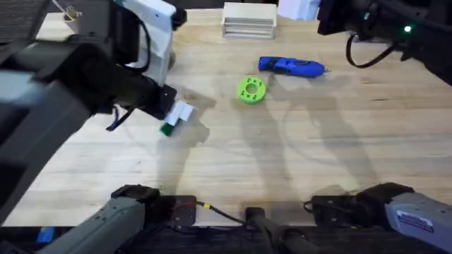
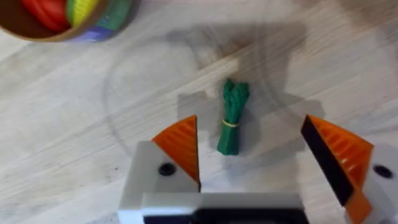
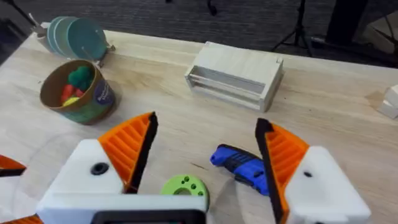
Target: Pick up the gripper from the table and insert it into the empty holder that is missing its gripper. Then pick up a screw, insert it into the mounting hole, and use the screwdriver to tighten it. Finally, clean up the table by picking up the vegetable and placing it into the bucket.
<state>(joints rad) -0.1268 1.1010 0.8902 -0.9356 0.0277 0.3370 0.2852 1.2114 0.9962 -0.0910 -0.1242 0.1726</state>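
The vegetable (image 2: 233,117), a small dark green leafy bundle, lies on the wooden table between the fingers of my left gripper (image 2: 249,134), which hovers open just above it. From overhead the left gripper (image 1: 176,115) stands at the table's left with the vegetable (image 1: 168,129) at its tip. The bucket (image 2: 68,22) holds colourful toys beyond the vegetable. My right gripper (image 3: 205,155) is open and held high over the blue screwdriver (image 3: 239,167), which lies on the far side of the table (image 1: 291,66). The loose gripper, empty holder and screw are out of view.
A green disc (image 1: 250,89) lies beside the screwdriver. A pale wooden box (image 1: 248,20) stands at the back edge. A teal plate rack (image 3: 74,37) stands behind the bucket (image 3: 78,92). The right arm (image 1: 367,21) hangs at the back right.
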